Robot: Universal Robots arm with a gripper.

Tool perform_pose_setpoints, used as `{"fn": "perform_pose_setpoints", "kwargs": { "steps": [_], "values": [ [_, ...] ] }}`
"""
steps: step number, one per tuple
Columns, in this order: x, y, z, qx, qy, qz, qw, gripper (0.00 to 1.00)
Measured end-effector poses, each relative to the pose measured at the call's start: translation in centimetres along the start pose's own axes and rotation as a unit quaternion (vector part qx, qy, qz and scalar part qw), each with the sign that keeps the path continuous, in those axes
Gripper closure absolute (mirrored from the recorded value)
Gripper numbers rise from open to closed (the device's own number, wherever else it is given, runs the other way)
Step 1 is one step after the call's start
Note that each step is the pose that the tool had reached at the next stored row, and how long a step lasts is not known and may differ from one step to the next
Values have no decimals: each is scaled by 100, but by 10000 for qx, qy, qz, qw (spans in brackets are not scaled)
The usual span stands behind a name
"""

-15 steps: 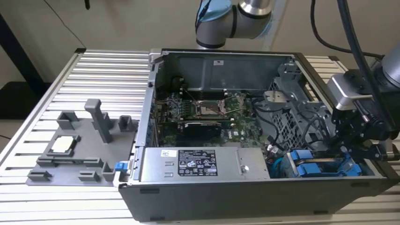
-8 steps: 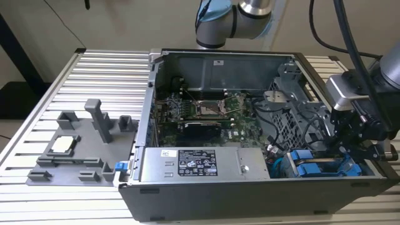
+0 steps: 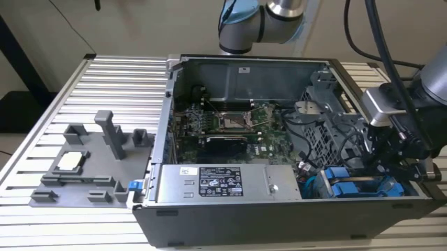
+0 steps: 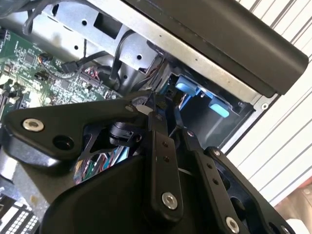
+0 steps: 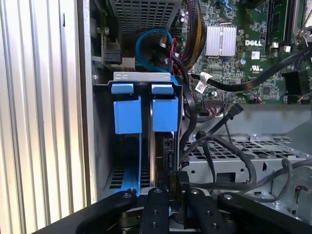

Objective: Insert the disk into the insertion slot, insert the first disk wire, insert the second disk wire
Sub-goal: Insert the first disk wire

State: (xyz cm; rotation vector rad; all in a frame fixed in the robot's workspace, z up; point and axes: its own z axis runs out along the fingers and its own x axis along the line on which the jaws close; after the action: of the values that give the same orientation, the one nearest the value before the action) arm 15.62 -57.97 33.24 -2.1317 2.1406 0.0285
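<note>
Disk (image 5: 165, 114) sits slotted
We'd hold it by its sides: stiff, fragile; the hand's (image 5: 170, 191) grip we cannot tell.

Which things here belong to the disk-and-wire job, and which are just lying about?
Job: gripper; disk, blue-carriered, already slotted in; loose black cable beside it, possibly a disk wire.
Lying about: other blue carrier; power supply; motherboard; grey fixture tray.

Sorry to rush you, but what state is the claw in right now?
Claw: closed, apparently holding the plug end of a black wire.
</note>
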Motion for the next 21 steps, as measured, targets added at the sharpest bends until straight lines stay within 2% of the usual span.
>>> {"fn": "perform_pose_setpoints", "kwargs": {
  "steps": [7, 8, 9, 11, 21],
  "values": [
    [3, 3, 20, -1, -10, 2, 10000, 80],
    [2, 3, 18, -1, -9, 2, 10000, 73],
    [1, 1, 7, 0, -6, 1, 10000, 73],
    [-6, -4, -60, -1, -7, 1, 10000, 73],
    [-50, -35, -504, -1, -5, 1, 10000, 73]
  ]
}}
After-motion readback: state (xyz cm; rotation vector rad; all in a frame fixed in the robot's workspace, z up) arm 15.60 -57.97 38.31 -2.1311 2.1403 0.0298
